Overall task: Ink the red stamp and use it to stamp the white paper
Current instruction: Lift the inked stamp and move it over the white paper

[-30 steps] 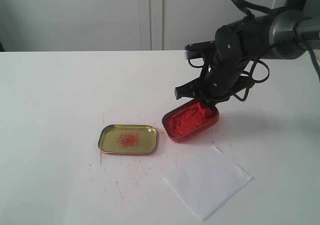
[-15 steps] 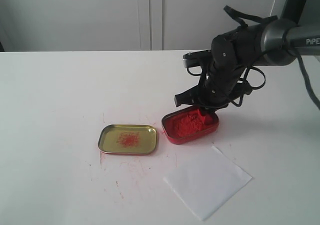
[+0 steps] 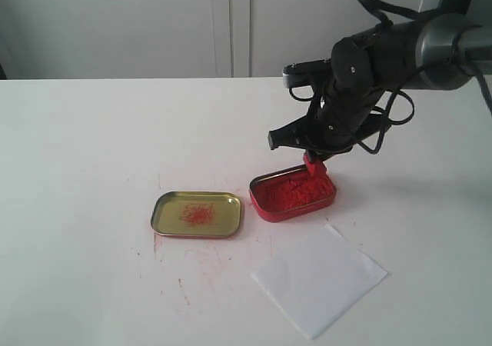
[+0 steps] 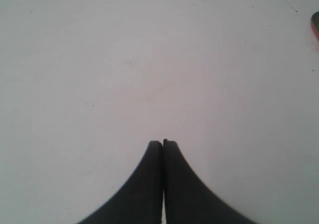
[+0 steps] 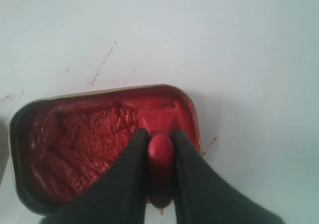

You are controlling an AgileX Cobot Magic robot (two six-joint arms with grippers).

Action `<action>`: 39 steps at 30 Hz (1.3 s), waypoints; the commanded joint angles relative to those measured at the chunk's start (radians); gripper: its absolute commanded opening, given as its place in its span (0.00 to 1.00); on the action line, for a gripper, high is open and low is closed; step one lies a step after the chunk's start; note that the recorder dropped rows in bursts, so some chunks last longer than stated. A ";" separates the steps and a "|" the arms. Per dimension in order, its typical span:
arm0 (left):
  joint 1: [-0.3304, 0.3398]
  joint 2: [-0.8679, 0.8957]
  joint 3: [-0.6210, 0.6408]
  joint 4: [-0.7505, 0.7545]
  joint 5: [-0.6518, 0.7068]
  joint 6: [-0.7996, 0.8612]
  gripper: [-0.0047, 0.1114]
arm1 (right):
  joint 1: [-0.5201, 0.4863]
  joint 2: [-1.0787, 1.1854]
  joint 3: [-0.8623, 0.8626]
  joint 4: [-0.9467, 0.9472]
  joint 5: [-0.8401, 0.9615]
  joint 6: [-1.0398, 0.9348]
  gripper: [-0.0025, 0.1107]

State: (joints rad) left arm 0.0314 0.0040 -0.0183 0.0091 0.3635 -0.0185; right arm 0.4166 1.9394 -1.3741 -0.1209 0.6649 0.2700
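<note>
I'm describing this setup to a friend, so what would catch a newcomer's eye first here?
The open red ink tin at table centre, with the right gripper holding the red stamp over its ink. Then the gold lid to the tin's left, smeared red, and the white paper in front, unmarked.

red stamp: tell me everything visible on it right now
The red stamp is small and looks like glossy red plastic, with a rounded knob handle on a square block base. The right gripper is shut on the knob, which sits between its black fingers. The stamp stands roughly upright, base down, over one end of the open red ink tin, close to its rim. The pictures do not show whether the base touches the ink paste.
</note>
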 commanded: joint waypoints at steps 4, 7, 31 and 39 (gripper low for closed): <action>-0.008 -0.004 0.008 -0.003 0.000 -0.003 0.04 | -0.008 -0.076 0.006 -0.014 0.089 -0.018 0.02; -0.008 -0.004 0.008 -0.003 0.000 -0.003 0.04 | -0.006 -0.116 0.056 -0.010 0.093 -0.029 0.02; -0.008 -0.004 0.008 -0.003 0.000 -0.003 0.04 | 0.152 -0.354 0.500 0.015 -0.130 0.024 0.02; -0.008 -0.004 0.008 -0.003 0.000 -0.003 0.04 | 0.180 -0.354 0.577 0.017 -0.206 0.073 0.02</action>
State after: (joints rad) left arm 0.0314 0.0040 -0.0183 0.0091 0.3635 -0.0185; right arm 0.5939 1.5974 -0.8213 -0.1052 0.4953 0.3248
